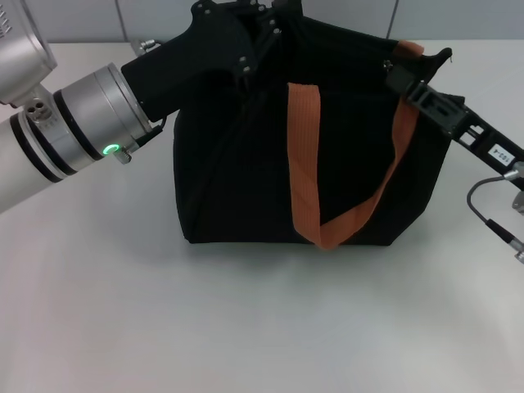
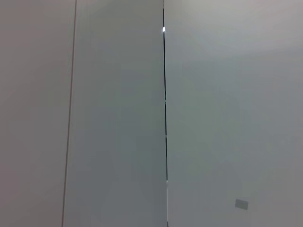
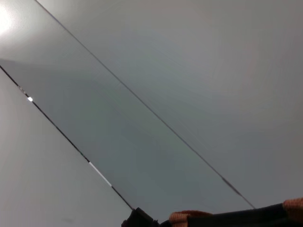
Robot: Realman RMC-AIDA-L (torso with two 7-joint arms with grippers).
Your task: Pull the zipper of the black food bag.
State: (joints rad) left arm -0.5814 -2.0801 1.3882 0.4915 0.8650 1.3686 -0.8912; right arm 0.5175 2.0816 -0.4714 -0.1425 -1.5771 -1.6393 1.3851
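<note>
The black food bag [image 1: 246, 188] sits at the centre of the head view on a white table [image 1: 246, 327], its orange-brown strap [image 1: 304, 155] looping down the near face almost to the bottom edge. From the left of the frame the left gripper [image 1: 246, 49] reaches over the bag's top left corner and merges with the dark fabric — whether its fingers are spread or closed cannot be told. At the upper right, the right gripper [image 1: 401, 75] meets the top right corner beside the strap's end; its finger spread is equally hidden. The zipper cannot be made out. Both wrist views show mostly grey wall panels — the right one catches a sliver of strap and black fabric.
</note>
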